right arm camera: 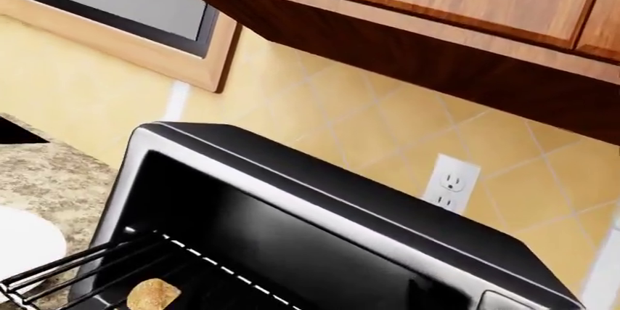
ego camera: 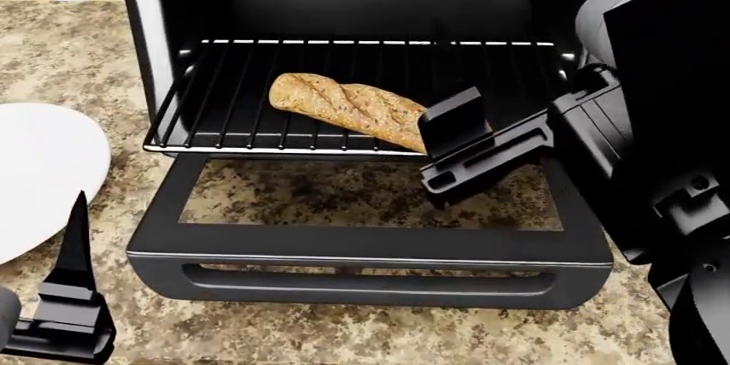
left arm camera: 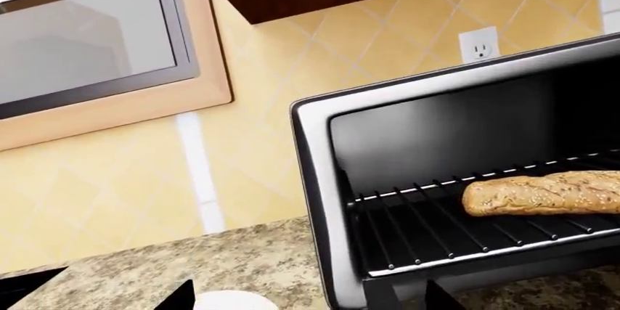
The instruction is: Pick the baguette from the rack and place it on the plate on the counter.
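The toaster oven (ego camera: 365, 6) filled most of the head view, its glass door (ego camera: 365, 245) folded flat toward the robot over the counter (ego camera: 68, 49). That door was the likeliest source of trouble: any low sweep out of the cavity toward the plate could clip its raised edge or drag the load across the glass. The oven's left side wall (ego camera: 143, 40), at about 10 o'clock from the loaf, also stood between the cavity and the plate, so a straight sideways carry would probably strike it.

The rack (ego camera: 228, 117) was pulled partway forward, and the baguette (ego camera: 342, 102) lay on it diagonally, running from 10 o'clock to 4 o'clock. A grip taken at one end looked risky (a long loaf held off-centre tends to pivot and slip). Pressing down could also tilt the wire shelf.

The plate (ego camera: 40, 177) sat on the counter at 9 o'clock from the oven, well apart from the loaf, only partly in view.

The right gripper (ego camera: 473, 147) hung at the loaf's near end, one finger overlapping it; whether its jaws were spread or closed, I could not tell. The left gripper (ego camera: 68, 297) waited at 7 o'clock near the plate, one finger showing, its spread likewise unclear.
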Available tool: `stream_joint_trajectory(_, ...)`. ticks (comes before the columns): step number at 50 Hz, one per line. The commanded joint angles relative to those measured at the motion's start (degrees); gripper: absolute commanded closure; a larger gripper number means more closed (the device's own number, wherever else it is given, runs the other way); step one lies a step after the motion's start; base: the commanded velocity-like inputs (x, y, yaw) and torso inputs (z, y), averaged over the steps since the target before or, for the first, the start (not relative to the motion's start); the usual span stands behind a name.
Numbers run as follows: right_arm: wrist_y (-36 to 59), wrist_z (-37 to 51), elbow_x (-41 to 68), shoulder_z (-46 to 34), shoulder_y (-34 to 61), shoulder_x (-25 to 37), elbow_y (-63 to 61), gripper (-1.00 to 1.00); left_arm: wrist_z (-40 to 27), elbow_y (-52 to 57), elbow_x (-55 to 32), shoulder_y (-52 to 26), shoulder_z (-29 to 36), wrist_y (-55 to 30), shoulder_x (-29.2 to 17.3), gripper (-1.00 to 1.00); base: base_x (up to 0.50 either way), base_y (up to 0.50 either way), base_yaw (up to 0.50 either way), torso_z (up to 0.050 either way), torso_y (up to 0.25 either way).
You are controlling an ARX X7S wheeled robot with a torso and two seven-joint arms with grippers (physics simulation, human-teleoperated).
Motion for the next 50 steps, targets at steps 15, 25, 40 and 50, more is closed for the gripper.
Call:
stream_joint_trajectory(15, 11.72, -10.31, 8.3, -0.83, 12.8, 2.22, 8.32, -1.0, 0.73, -1.08, -0.77, -0.08, -0.66, 1.96, 0.21, -1.0, 0.0, 0.0, 0.0, 0.0, 0.0)
stream_joint_trajectory(25, 10.13, -14.91, 7.78, -7.54, 16.43, 5.86, 12.87, -1.0, 0.59, -1.53, -0.71, 0.39, -0.3, 2.95, -0.03, -1.0, 0.0, 0.0, 0.0, 0.0, 0.0)
stream_joint_trajectory(40, 7.9, -19.05, 7.36, -12.86, 18.82, 7.36, 18.25, -1.0, -0.1, -1.58, -1.49, -0.03, -0.01, 3.0, -0.34, -1.0, 0.0, 0.0, 0.0, 0.0, 0.0)
stream_joint_trajectory(50, 4.25, -21.09, 5.9, -16.12, 17.66, 7.51, 21.99, -1.0, -0.45, -1.8, -2.15, -0.69, 0.11, 2.97, -0.46, -1.0, 0.0, 0.0, 0.0, 0.0, 0.0)
